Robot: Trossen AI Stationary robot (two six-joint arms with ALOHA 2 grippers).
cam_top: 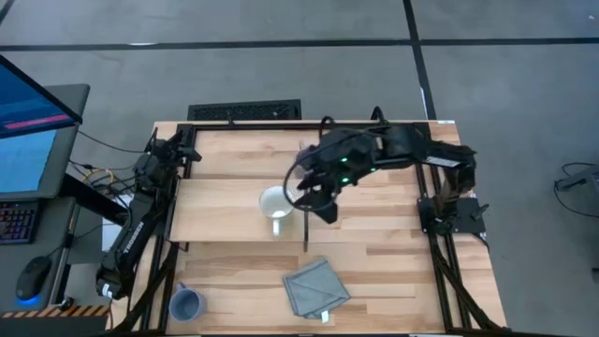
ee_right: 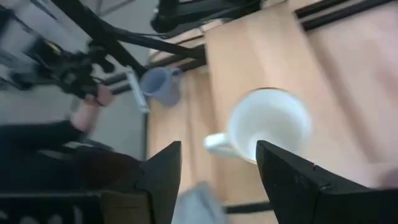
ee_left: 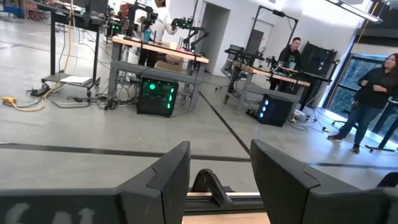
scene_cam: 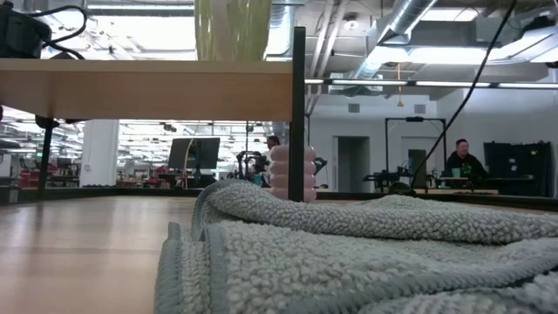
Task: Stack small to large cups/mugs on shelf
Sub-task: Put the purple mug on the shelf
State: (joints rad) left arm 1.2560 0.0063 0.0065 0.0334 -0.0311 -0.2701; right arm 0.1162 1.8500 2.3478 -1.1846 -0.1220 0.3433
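Grey cloth [scene_cam: 366, 253] fills low view's foreground, near table [cam_top: 393, 248] front edge. White mug [cam_top: 274, 204] on shelf [cam_top: 225, 211] beside dark end panel; right gripper [cam_top: 316, 199] above, fingers apart. Blue-grey mug [cam_top: 186, 303] at front-left corner. Left gripper [ee_left: 219, 180] parted, empty, back-left. People at benches behind.

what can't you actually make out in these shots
- Purple mug: not found in the high view; the right arm may cover it.
- White mug on the light wood shelf board: in the low view the board's edge hides its base.
- Blue-grey mug: blurred in the right wrist view.
- Right gripper: open above the white mug, contact unclear.
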